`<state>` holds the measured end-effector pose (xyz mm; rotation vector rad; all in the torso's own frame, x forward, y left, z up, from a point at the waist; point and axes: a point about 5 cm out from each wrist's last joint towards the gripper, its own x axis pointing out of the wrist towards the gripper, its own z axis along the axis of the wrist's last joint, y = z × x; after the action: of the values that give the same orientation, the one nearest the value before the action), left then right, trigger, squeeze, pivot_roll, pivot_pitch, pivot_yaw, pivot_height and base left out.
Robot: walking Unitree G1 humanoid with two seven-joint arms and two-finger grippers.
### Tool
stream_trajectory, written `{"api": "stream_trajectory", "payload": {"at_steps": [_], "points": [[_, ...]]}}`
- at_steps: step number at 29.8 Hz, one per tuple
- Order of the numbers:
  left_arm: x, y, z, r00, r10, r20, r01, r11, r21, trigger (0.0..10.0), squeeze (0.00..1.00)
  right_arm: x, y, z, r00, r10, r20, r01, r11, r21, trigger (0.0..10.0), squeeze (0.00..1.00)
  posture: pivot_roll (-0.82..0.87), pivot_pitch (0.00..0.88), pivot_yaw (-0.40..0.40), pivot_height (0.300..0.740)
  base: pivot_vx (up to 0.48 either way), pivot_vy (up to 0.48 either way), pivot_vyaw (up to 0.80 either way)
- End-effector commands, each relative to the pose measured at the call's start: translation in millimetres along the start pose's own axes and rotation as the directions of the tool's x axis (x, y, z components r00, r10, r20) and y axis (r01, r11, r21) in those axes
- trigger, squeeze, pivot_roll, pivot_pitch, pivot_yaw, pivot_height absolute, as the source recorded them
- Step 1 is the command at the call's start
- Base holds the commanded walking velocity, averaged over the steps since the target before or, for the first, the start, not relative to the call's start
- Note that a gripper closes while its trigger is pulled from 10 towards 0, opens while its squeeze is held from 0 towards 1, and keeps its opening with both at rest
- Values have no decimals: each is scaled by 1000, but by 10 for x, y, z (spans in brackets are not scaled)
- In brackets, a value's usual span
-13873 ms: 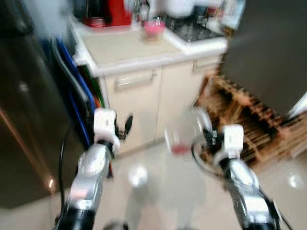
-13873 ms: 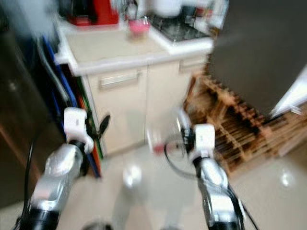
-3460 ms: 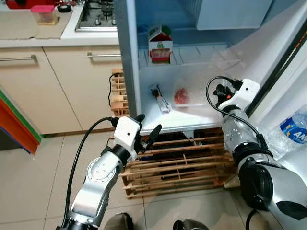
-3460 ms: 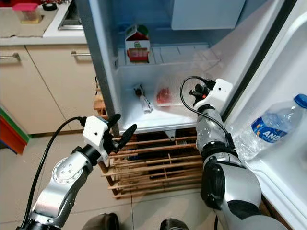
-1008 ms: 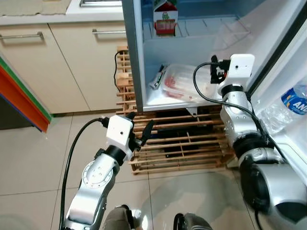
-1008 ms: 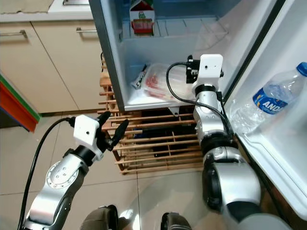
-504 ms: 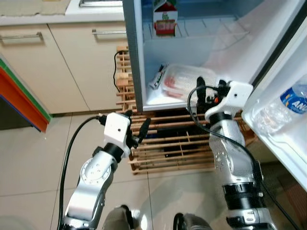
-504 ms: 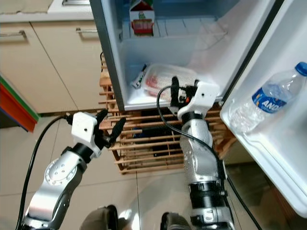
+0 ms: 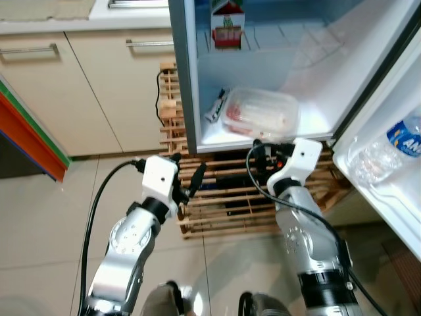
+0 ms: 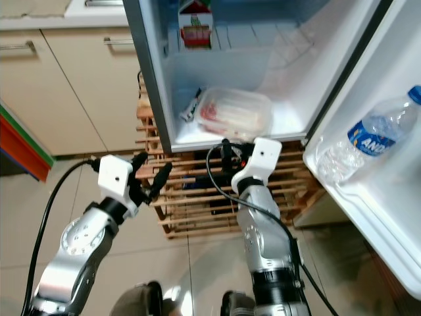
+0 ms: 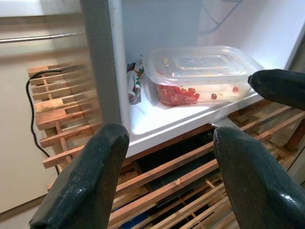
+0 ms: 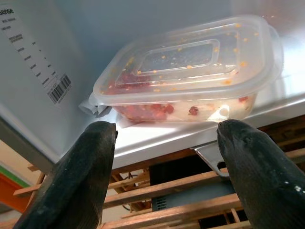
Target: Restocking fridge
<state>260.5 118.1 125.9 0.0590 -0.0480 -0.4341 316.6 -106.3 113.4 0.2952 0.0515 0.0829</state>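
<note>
Right gripper (image 12: 162,176) spread wide, empty, just below the fridge's bottom shelf edge (image 9: 263,141). Left gripper (image 11: 167,167) also wide, empty, near the fridge's left wall. Clear lidded container (image 10: 233,112) of red food sits on that shelf, beside a small packet (image 9: 217,108).

Risk, as judged: container lies near the front lip; a raised finger could nudge it off.

Milk carton (image 9: 227,23) on upper shelf. Water bottle (image 10: 362,141) in door bin. Wooden pallet (image 9: 230,197) under fridge, tiled floor (image 9: 46,224), cabinets (image 9: 85,85) to the left.

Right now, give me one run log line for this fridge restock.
clear food container on fridge floor | right gripper open, outside below it | left gripper open, idle
</note>
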Motion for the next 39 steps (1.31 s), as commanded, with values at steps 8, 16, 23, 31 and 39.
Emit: {"api": "stream_trajectory", "payload": {"at_steps": [8, 16, 23, 31, 39], "points": [[21, 29, 13, 1000, 5, -1, -5, 1000, 7, 10000, 0, 236, -17, -70, 999, -4, -32, 4, 1000, -7, 10000, 0, 67, 139, 22, 740, 0, 0, 0], [22, 52, 42, 1000, 16, 7, -16, 1000, 4, 10000, 0, 365, -125, -145, 996, -23, -86, 20, 999, -38, 10000, 0, 78, 148, 24, 740, 0, 0, 0], [7, 69, 61, 1000, 25, 11, -25, 1000, 1, 10000, 0, 445, -217, -100, 997, -38, -65, 29, 991, -130, 10000, 0, 86, 157, 24, 740, 0, 0, 0], [-13, 59, 58, 1000, 25, 11, -25, 1000, 0, 10000, 0, 528, -307, 20, 997, -66, -45, 54, 973, -223, 10000, 0, 98, 163, 19, 740, 0, 0, 0], [-42, 63, 61, 1000, 27, 6, -27, 1000, 2, 10000, 0, 597, -370, 131, 995, -94, -45, 75, 944, -322, 10000, 0, 118, 170, 21, 740, 0, 0, 0]]}}
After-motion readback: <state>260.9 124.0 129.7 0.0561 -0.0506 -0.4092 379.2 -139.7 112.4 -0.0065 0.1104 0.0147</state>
